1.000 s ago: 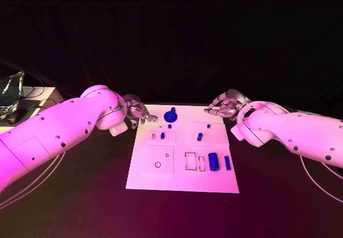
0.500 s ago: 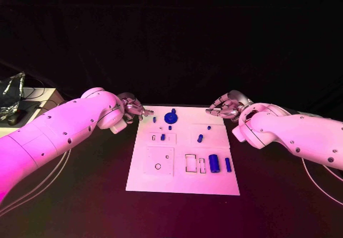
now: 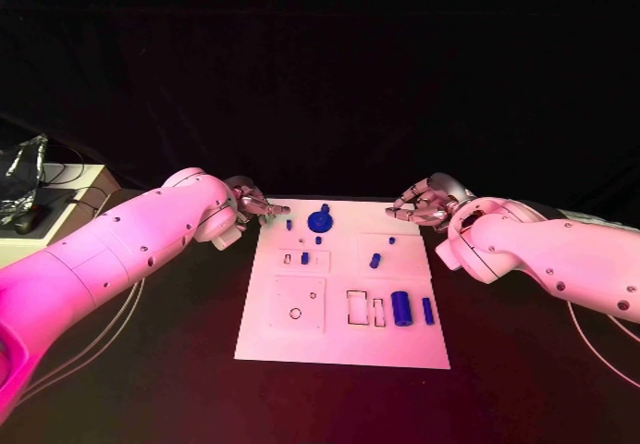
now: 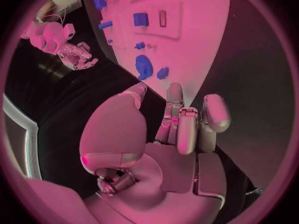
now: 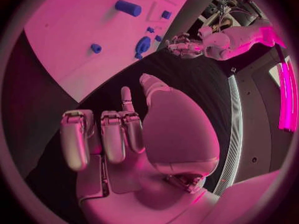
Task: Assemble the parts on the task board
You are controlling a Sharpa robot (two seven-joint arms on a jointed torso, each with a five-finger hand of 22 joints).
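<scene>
Head view shows me both hands empty, left hand point(image 3: 253, 211) and right hand point(image 3: 424, 202) curled beside the far corners of the white board point(image 3: 274, 342), where blue parts point(image 3: 399, 304) lie unassembled, so I judge a first grasp comes next.

Right hand parked and left hand moving down at the far corners of the task board point(image 3: 343, 333), nothing in either one.

Left hand point(image 3: 253, 209) moves down just off the far left corner, fingers point(image 4: 187, 129) loosely curled, holding nothing. Right hand point(image 3: 425, 201) hovers at the far right corner, fingers point(image 5: 115, 134) bent in, palm bare. Both white arms angle in from the sides.
</scene>
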